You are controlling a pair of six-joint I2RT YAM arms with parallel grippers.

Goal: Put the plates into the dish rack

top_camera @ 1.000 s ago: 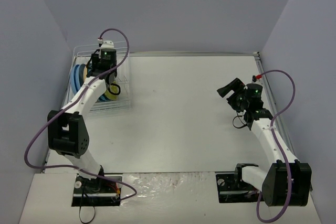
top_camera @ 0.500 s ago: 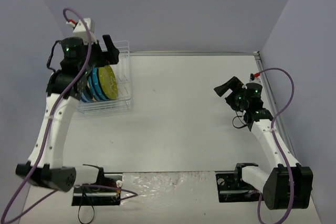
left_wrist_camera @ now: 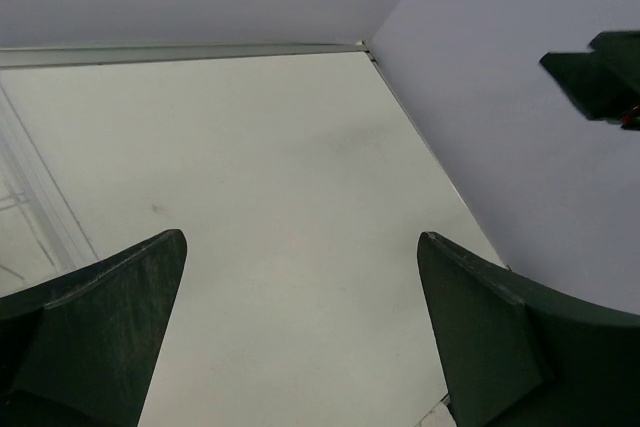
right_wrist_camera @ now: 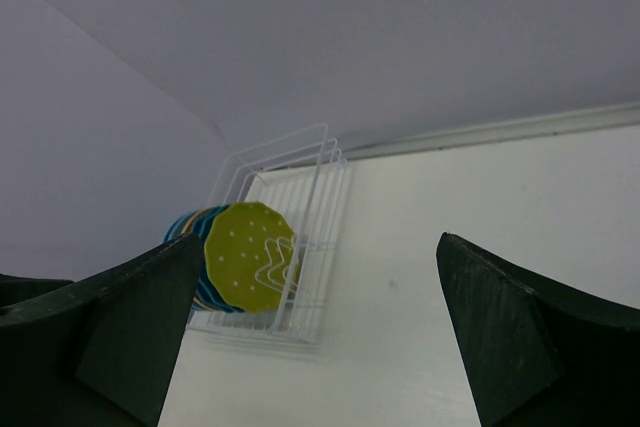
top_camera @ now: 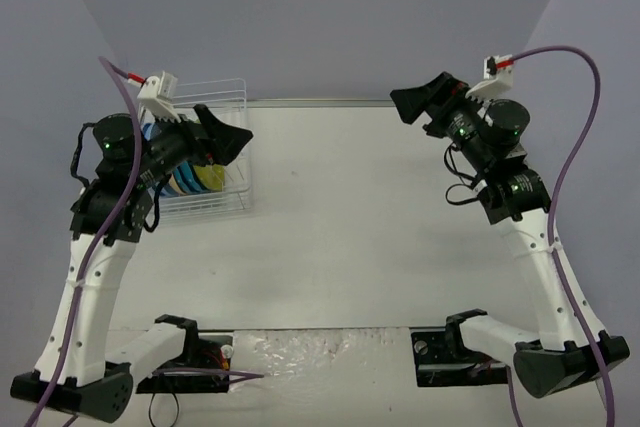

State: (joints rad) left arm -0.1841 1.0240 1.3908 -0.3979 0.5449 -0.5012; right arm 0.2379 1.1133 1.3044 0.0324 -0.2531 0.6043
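At the far left corner of the table (top_camera: pixel 350 217), we see the dish rack (top_camera: pixel 236 97). It is white and made of wire. The plates (top_camera: pixel 200 179) stand on their edges inside it, packed close like books on a shelf. The lime green plate (right_wrist_camera: pixel 246 257) with dots is at the front, on the side that faces the middle of the table. Behind it we see thin edges of blue, teal and orange-yellow. We cannot count the plates, because they hide each other.

The left gripper (top_camera: pixel 232 137) hangs up in the air just in front of the rack and hides part of it. Its jaws are wide apart and hold nothing. The right gripper (top_camera: pixel 415 102) is up high on the other side, well apart from the rack, and it points toward the rack. Its jaws are wide apart too, with nothing between them.
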